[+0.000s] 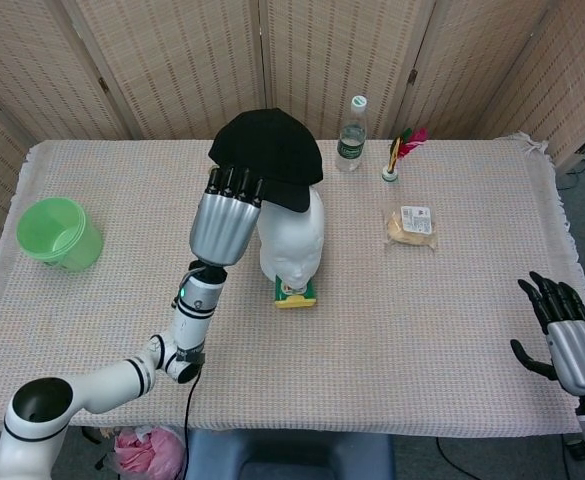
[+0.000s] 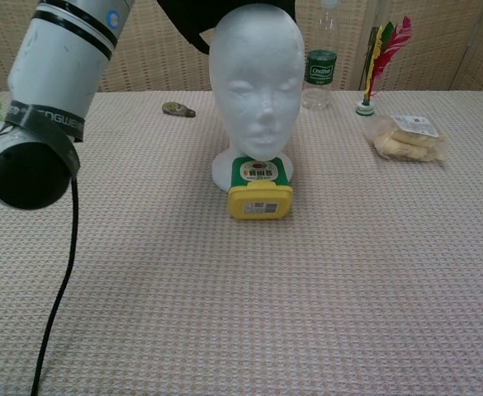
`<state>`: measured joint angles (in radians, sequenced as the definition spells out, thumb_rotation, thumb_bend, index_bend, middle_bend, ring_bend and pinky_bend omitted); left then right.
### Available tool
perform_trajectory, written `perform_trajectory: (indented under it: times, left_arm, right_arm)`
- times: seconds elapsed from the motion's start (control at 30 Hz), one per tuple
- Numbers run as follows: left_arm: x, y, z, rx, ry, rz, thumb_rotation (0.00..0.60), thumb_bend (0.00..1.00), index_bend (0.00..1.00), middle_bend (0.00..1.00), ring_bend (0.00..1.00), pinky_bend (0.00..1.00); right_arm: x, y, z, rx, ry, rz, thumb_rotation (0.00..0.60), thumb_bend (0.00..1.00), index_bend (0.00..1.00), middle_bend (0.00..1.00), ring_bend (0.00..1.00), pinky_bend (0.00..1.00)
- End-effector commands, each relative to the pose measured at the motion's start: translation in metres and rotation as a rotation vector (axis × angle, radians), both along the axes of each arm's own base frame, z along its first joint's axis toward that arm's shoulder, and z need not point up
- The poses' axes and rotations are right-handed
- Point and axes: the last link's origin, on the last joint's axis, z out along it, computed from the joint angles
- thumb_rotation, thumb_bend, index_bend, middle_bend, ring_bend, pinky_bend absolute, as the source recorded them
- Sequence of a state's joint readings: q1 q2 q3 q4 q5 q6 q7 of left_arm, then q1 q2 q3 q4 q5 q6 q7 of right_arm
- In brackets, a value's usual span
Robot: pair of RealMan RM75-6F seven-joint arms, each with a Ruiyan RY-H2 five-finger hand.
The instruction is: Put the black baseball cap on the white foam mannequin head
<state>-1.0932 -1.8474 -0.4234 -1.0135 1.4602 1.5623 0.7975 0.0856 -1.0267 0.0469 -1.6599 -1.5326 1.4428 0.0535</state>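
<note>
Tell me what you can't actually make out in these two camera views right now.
- Black cap: cut off by the top edge in the chest view, so how it sits on the foam head is unclear.
- Left hand: outside the chest view.
- Small dark object behind the foam head: too small to identify in the chest view.
- Right hand: outside the chest view.
</note>
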Motion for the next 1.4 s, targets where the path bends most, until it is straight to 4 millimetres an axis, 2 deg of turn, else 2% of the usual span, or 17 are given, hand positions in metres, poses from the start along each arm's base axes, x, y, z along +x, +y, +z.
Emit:
perform_trajectory:
  times: [0.03, 0.23, 0.53, 0.87, 1.17, 1.33, 1.4]
  left_arm:
    - [0.012, -0.012, 0.003, 0.011, 0.000, -0.003, 0.600, 0.39, 0.60, 0.62, 0.50, 0.64]
    - [0.015, -0.035, 0.004, 0.031, 0.010, 0.000, 0.600, 0.39, 0.60, 0.62, 0.50, 0.64]
    - [0.005, -0.061, -0.003, 0.032, 0.000, 0.024, 0.600, 0.39, 0.60, 0.62, 0.50, 0.64]
    - [-0.004, -0.098, -0.029, -0.012, -0.022, 0.029, 0.600, 0.39, 0.59, 0.62, 0.50, 0.64]
    - [-0.014, -0.103, -0.060, -0.084, -0.009, 0.051, 0.600, 0.39, 0.59, 0.62, 0.50, 0.64]
    - [-0.014, -0.101, -0.066, -0.078, 0.003, 0.034, 0.600, 0.39, 0.57, 0.61, 0.50, 0.64]
    - [-0.015, -0.101, -0.067, -0.071, 0.008, 0.035, 0.600, 0.39, 0.54, 0.57, 0.48, 0.63]
  right_arm:
    - [0.000, 0.000, -0.001, 0.006, -0.004, -0.001, 0.600, 0.27, 0.00, 0.00, 0.00, 0.00]
    - [0.002, 0.004, 0.001, 0.011, -0.020, 0.031, 0.600, 0.27, 0.00, 0.00, 0.00, 0.00]
    - [0.005, 0.014, 0.005, 0.006, -0.027, 0.049, 0.600, 0.27, 0.00, 0.00, 0.00, 0.00]
    - [0.010, 0.021, 0.003, 0.010, -0.034, 0.089, 0.600, 0.27, 0.00, 0.00, 0.00, 0.00]
    - [0.009, 0.027, 0.011, -0.029, -0.047, 0.097, 0.600, 0.28, 0.00, 0.00, 0.00, 0.00]
    - [0.009, 0.028, 0.013, -0.036, -0.052, 0.098, 0.600, 0.28, 0.00, 0.00, 0.00, 0.00]
    - [0.009, 0.028, 0.014, -0.040, -0.053, 0.096, 0.600, 0.28, 0.00, 0.00, 0.00, 0.00]
